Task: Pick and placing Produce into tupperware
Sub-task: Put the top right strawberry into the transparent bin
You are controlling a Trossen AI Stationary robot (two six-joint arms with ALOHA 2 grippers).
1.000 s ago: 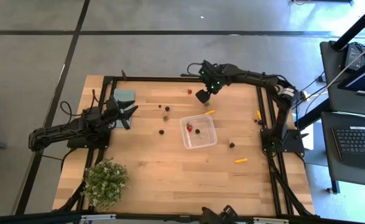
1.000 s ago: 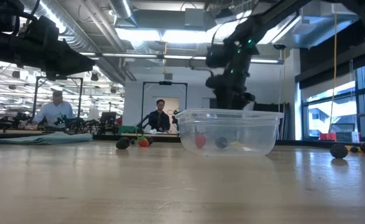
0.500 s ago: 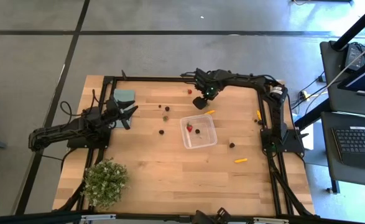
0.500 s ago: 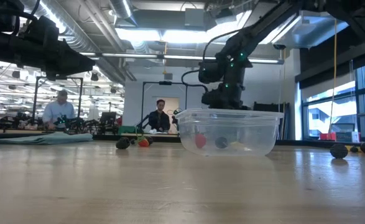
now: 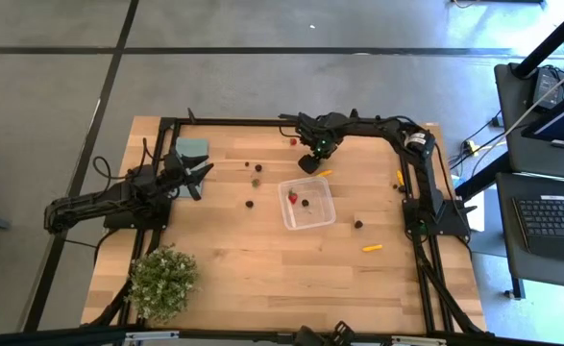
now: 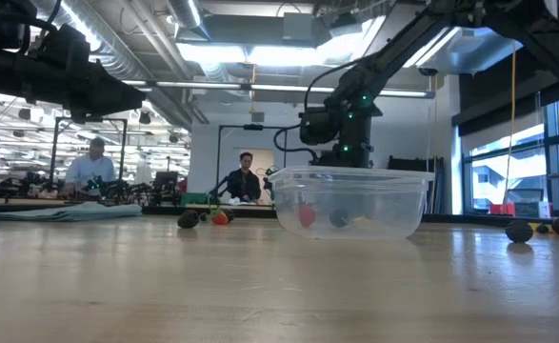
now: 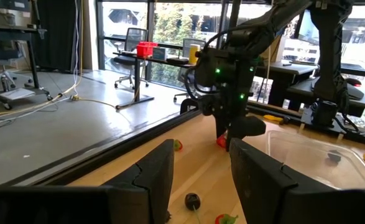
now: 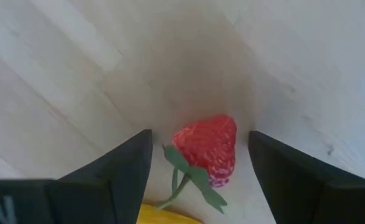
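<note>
Right gripper open astride strawberry beyond tub; likely to pinch the leaf and slip. Left fingers part-open, empty.

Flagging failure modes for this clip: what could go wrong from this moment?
The right gripper straddles a strawberry with open jaws; the berry sits roughly centred, but closing may pinch its edge and flick it away. A yellow piece beside it could get caught too. The tupperware stands close, so a swing might nudge it.
</note>
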